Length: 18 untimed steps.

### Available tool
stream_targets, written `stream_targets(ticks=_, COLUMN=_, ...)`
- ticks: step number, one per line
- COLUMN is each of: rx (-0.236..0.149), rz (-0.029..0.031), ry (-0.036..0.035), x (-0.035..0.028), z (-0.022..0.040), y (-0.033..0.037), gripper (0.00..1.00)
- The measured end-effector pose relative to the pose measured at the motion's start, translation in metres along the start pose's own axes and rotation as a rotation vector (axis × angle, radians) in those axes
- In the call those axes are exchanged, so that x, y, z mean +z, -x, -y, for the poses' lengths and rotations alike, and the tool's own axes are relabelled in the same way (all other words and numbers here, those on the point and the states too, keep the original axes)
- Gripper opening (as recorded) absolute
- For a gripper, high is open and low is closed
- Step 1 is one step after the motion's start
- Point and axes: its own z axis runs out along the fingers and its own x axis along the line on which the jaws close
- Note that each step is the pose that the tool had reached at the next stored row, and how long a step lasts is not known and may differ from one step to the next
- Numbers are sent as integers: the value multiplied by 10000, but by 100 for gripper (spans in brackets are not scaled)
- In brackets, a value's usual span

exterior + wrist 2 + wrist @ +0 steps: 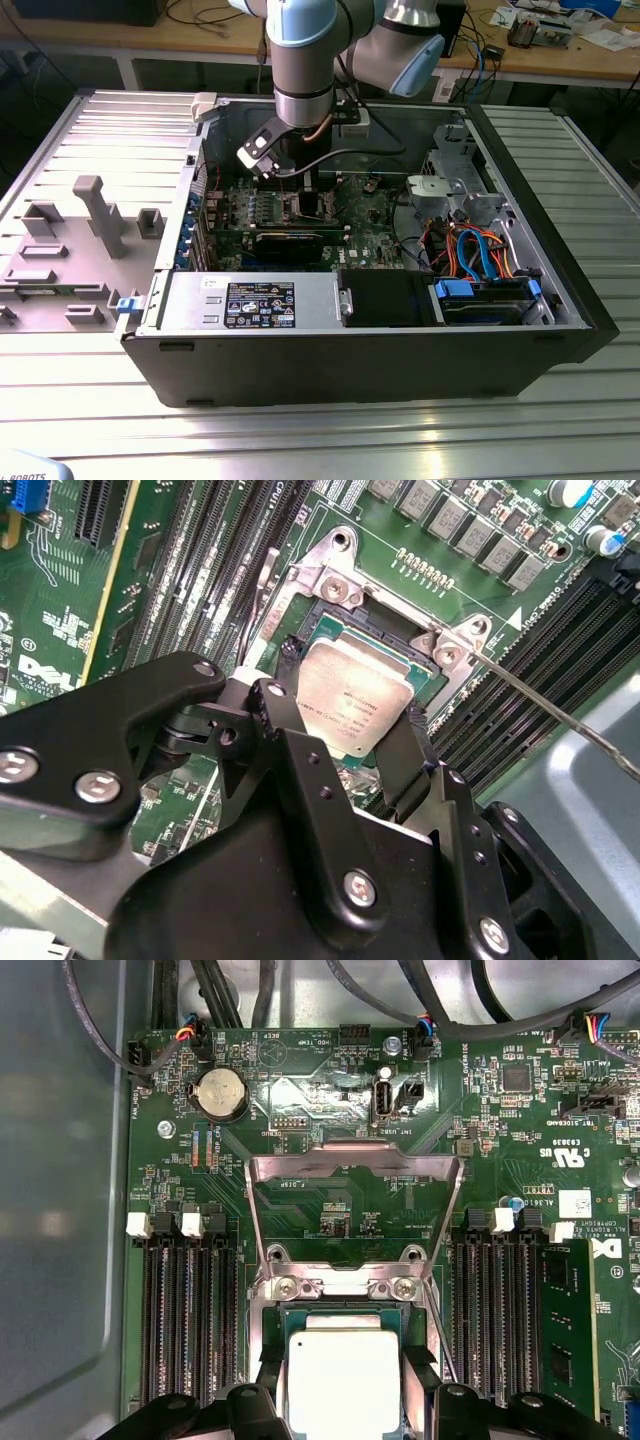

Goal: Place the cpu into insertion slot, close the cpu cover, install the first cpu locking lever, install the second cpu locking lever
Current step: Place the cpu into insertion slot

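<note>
Gripper pinches the chip by two opposite edges, keeping it square to the socket; seated or just above, can't tell. Cover stands swung up, leaving the opening clear. In the exterior view, work sits toward 10 o'clock from the middle of the case.

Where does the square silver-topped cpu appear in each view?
Exterior view: hidden below the grey arm, over the green circuit board.
First wrist view: silver square cpu at the dark socket.
Second wrist view: cpu, same socket, seen slantwise.
Shared landmark: silver screwed bracket at the socket's edge.
</note>
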Motion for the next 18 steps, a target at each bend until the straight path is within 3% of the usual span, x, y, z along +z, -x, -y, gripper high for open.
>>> stream_targets(ticks=11, rx=0, rz=-3, ry=0, x=2, z=0, y=0, gripper=54)
stream_targets(ticks=13, rx=0, rz=-8, ry=8, x=6, z=-1, y=-2, gripper=61)
stream_targets(ticks=18, rx=1, rz=-8, ry=5, x=5, z=-2, y=-3, gripper=61)
